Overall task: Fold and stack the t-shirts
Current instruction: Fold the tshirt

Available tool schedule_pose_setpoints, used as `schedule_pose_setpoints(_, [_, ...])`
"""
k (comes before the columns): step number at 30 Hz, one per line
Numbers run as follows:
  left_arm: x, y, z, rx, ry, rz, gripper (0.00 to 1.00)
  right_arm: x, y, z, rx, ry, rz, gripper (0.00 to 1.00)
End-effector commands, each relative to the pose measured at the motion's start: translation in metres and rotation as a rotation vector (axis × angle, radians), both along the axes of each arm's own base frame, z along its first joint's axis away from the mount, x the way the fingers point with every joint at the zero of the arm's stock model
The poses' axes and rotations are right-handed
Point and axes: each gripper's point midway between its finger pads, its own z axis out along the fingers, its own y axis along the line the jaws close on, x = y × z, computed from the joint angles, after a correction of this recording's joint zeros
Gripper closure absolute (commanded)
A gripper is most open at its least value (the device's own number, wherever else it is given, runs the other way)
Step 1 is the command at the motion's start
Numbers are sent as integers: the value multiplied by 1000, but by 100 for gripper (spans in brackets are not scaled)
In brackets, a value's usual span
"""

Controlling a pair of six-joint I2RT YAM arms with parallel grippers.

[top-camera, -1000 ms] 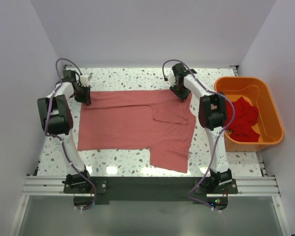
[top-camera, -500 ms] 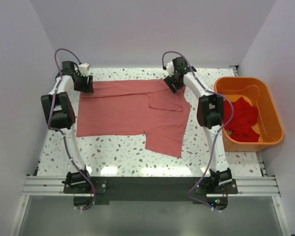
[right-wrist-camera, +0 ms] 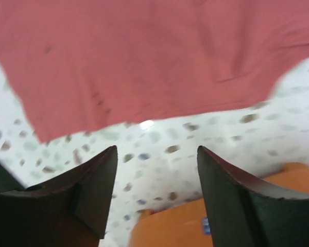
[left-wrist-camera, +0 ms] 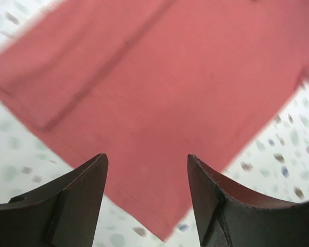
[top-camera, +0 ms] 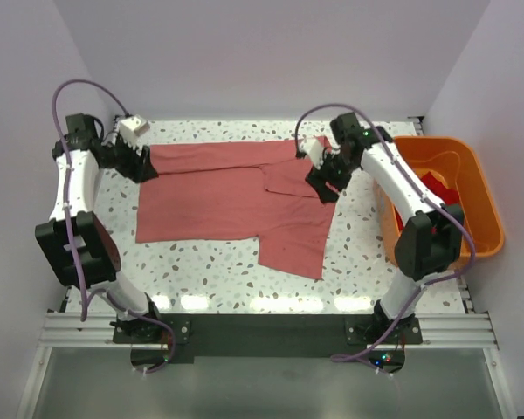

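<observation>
Salmon-red t-shirt (top-camera: 227,196) lies flat on the speckled tabletop (top-camera: 210,279). Left tool (top-camera: 140,166) hangs over its far-left corner and right tool (top-camera: 325,183) over its right edge, both with fingers spread wide.

Speckled table (top-camera: 218,279): red t-shirt (top-camera: 210,196) partly folded, orange bin (top-camera: 476,201) at right.

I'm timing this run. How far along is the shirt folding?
Early. Done: one pink t-shirt lies partly folded on the table. In hand: nothing; the left hand and right hand are open near its far corners. Left: finish folding it, start a stack, then the red shirts in the orange bin.
</observation>
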Motion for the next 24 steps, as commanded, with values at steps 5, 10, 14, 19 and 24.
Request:
schedule_pose_setpoints(5, [-121,-27,-77,-29,201,-213,37,-105,-4,-88,-140,206,187,43])
schedule_pose_setpoints(10, [-145,-22,-96,66,206,-256,40,-106,2,-112,-172,184,200,46])
schedule_pose_setpoints(14, [-145,-18,-103,102,202,-247,40,-105,4,-122,-186,186,203,48])
schedule_pose_setpoints(19, [-138,-16,-106,93,203,-235,40,-103,11,-127,-182,179,216,49])
schedule_pose_setpoints(24, [-129,1,-119,149,239,-197,39,-113,16,-135,-181,213,233,53])
